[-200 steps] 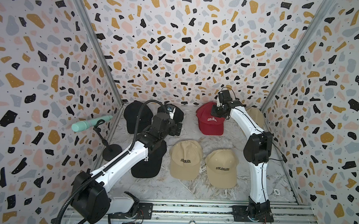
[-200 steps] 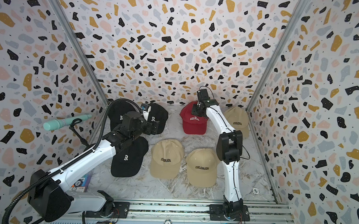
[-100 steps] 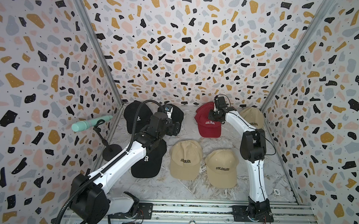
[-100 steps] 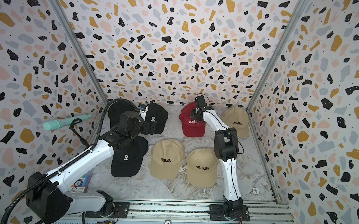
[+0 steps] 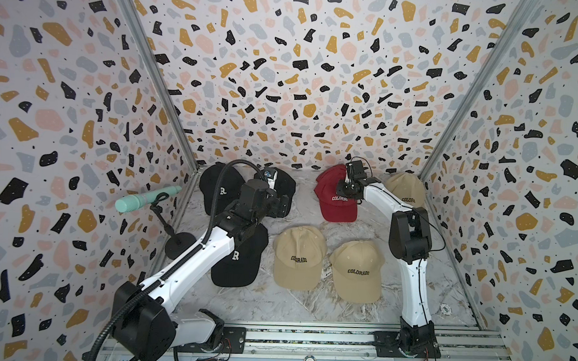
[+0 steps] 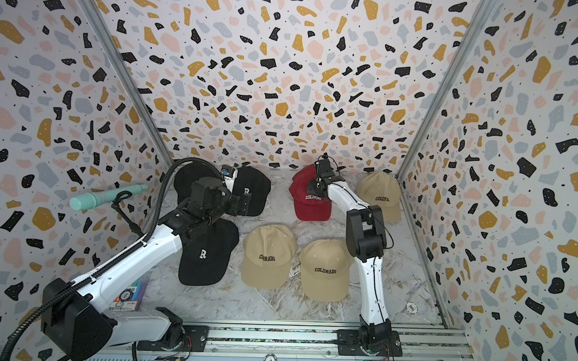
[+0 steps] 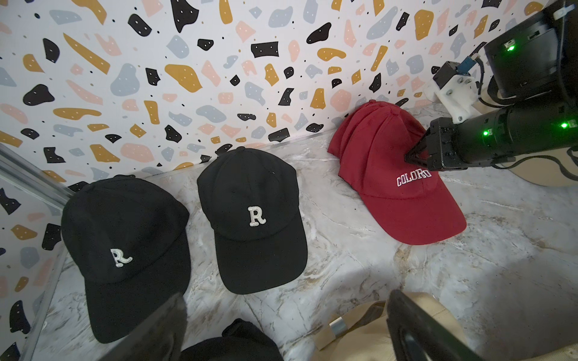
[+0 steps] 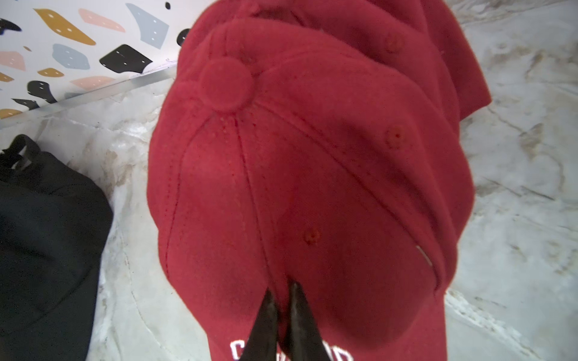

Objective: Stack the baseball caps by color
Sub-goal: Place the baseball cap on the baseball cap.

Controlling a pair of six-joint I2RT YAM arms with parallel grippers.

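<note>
Arms: both reach from the tabletop's front edge toward its back edge.
Left gripper: jaws wide apart, hovering over the back left corner.
Right gripper: wrist angled down, tips nearly together on the top red cap's front; a pinch cannot be told.
Red caps: stacked at the back edge.
Black caps: two at the back left corner, one nearer the front.
Tan caps: two mid-tabletop, one in the back right corner.
</note>
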